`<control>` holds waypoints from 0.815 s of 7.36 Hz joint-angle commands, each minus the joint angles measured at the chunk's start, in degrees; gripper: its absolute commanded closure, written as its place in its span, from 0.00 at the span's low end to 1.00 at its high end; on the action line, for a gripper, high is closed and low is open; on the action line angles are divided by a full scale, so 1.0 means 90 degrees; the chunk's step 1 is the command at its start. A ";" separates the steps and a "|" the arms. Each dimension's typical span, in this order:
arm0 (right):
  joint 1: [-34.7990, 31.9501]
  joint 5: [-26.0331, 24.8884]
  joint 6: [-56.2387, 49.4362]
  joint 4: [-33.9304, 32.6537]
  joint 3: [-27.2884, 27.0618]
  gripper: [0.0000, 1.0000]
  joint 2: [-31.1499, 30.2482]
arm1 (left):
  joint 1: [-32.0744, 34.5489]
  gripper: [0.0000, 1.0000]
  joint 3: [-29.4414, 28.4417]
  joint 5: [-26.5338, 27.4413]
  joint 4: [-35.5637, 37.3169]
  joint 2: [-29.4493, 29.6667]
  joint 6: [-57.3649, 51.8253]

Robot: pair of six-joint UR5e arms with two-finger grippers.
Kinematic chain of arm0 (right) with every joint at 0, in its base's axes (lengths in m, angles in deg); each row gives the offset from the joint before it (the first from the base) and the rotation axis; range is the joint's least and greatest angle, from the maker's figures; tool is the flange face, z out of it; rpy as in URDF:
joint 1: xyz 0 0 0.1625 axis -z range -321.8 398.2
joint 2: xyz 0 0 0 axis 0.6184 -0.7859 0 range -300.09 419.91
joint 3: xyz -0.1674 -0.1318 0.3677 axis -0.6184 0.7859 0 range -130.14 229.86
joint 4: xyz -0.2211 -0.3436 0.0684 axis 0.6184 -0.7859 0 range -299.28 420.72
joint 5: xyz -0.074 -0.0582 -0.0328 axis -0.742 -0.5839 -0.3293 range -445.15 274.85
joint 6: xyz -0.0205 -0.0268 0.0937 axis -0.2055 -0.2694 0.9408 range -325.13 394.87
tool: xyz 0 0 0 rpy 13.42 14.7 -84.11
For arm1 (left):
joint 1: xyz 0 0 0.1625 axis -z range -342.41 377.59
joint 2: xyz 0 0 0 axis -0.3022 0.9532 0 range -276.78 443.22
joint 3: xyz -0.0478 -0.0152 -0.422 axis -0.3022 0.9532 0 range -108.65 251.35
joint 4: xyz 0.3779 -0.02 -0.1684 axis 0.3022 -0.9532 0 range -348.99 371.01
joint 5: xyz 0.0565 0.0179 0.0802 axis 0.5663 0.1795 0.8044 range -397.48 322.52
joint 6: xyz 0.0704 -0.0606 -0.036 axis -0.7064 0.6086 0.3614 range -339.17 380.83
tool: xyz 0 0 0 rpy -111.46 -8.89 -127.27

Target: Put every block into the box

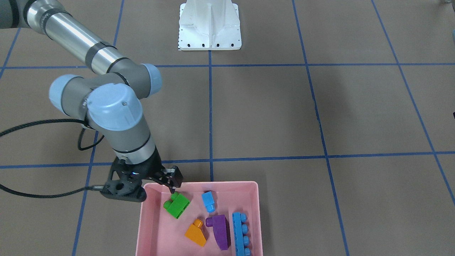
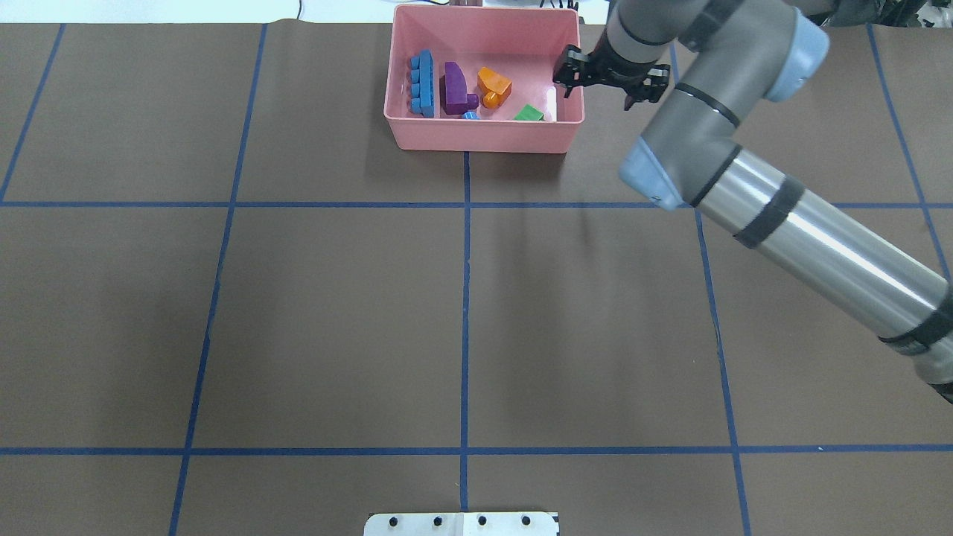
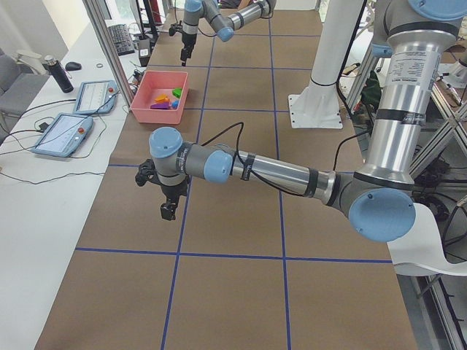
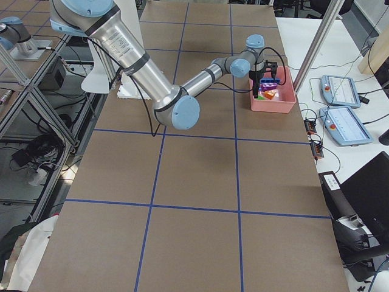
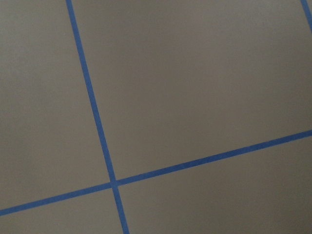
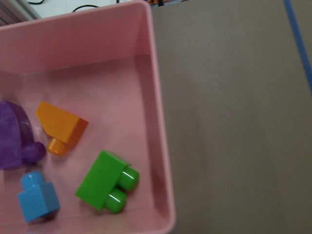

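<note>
The pink box [image 1: 199,184] stands at the table's far edge [image 2: 484,138]. All five blocks lie in it: the green two-stud [image 1: 177,205], the small light-blue [image 1: 208,201], the orange sloped [image 1: 196,233], the purple sloped [image 1: 218,231] and the long light-blue [image 1: 241,233]. My right gripper [image 1: 173,185] hovers over the box's corner by the green block [image 6: 103,180], open and empty [image 2: 599,85]. My left gripper [image 3: 168,210] hangs over bare table far from the box. It shows only in the side view, and it is open.
The white robot base [image 1: 209,26] stands at the table's near middle edge. Blue tape lines cross the brown table. A black cable [image 1: 42,193] trails from the right wrist. Two tablets [image 3: 66,135] lie on the side bench beyond the box.
</note>
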 commanded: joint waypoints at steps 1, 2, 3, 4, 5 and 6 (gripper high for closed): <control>-0.1106 0.1023 -0.1832 -0.0317 -0.1675 0.00 -0.2205 | 0.0125 0.00 0.0189 -0.0020 0.0035 -0.0194 -0.0032; -0.1847 0.1531 -0.2741 -0.0365 -0.1912 0.00 -0.2872 | 0.0125 0.00 0.0336 -0.0020 0.0035 -0.0263 -0.0032; -0.2502 0.1961 -0.3717 -0.0356 -0.1924 0.00 -0.3556 | 0.0125 0.00 0.0347 -0.0030 0.0045 -0.0273 -0.0032; -0.3021 0.2014 -0.4964 -0.0366 -0.1914 0.00 -0.4259 | 0.0125 0.00 0.0347 -0.0040 0.0045 -0.0283 -0.0003; -0.3471 0.2014 -0.5924 -0.0375 -0.1885 0.00 -0.4759 | 0.0144 0.00 0.0473 -0.0156 0.0074 -0.0515 -0.0012; -0.3756 0.2014 -0.6194 -0.0521 -0.1924 0.00 -0.4938 | 0.0154 0.00 0.0638 -0.0167 0.0075 -0.0846 -0.0012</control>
